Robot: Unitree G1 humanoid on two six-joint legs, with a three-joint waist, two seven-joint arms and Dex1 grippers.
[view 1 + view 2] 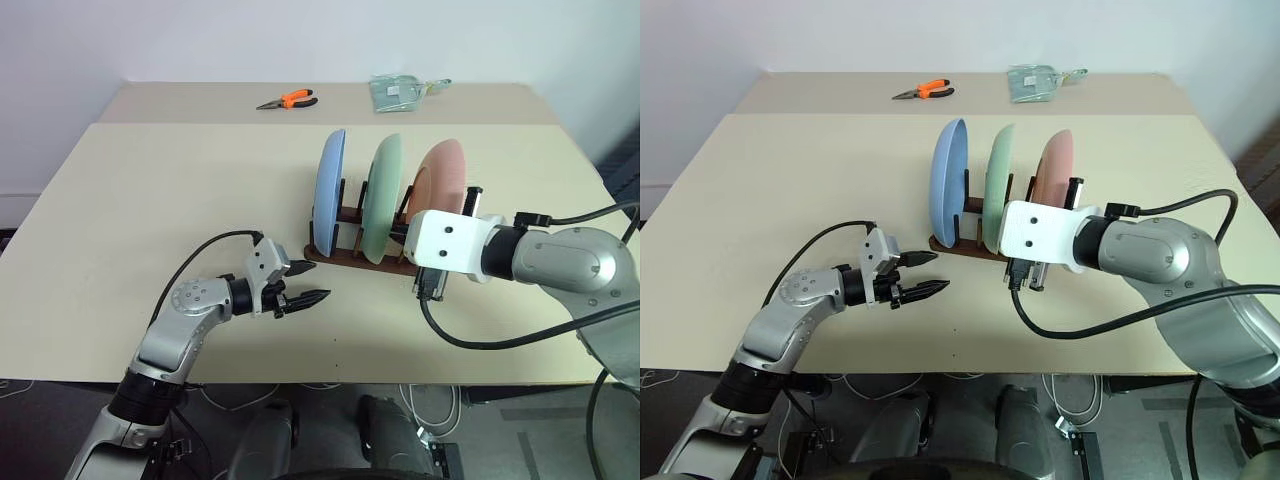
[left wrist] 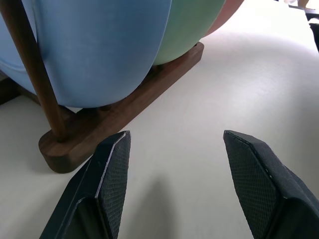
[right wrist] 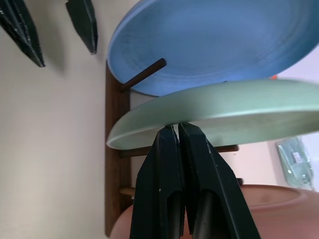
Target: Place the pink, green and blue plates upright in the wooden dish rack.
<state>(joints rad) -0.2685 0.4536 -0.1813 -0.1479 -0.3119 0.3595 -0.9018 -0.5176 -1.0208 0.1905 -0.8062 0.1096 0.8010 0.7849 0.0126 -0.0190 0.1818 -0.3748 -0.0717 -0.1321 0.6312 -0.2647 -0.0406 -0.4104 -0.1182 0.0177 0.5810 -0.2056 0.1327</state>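
Nearest the table's front edge, the left gripper (image 1: pixel 312 283) hovers low over the bare tabletop (image 1: pixel 150 200), fingers spread apart with nothing between them. Its tips point toward the near end of the wooden dish rack (image 1: pixel 340 258) and sit just short of it, not touching. In the left wrist view, the two black fingers (image 2: pixel 107 174) frame empty table surface, with the rack's rail end and one upright peg just beyond.

Right gripper (image 3: pixel 178 130) is raised at the front side of the rack, fingers pressed together, holding nothing. In the right wrist view its closed tips lie right at the rim of the green plate (image 3: pixel 224 112); actual contact cannot be confirmed. From the head camera the white wrist housing covers the lower part of the pink plate (image 1: pixel 440 170).

Rack stands right of table centre, rails running left to right. All three plates stand on edge between its pegs: blue plate (image 1: pixel 329 190) at the left end, green plate in the middle, pink plate at the right end. Each tilts slightly; none touches its neighbour as far as can be seen.

Far side, on the second table pushed against the first: orange-handled pliers (image 1: pixel 288 100) left of centre, and a clear plastic packet (image 1: pixel 398 91) to their right, well apart from the rack.
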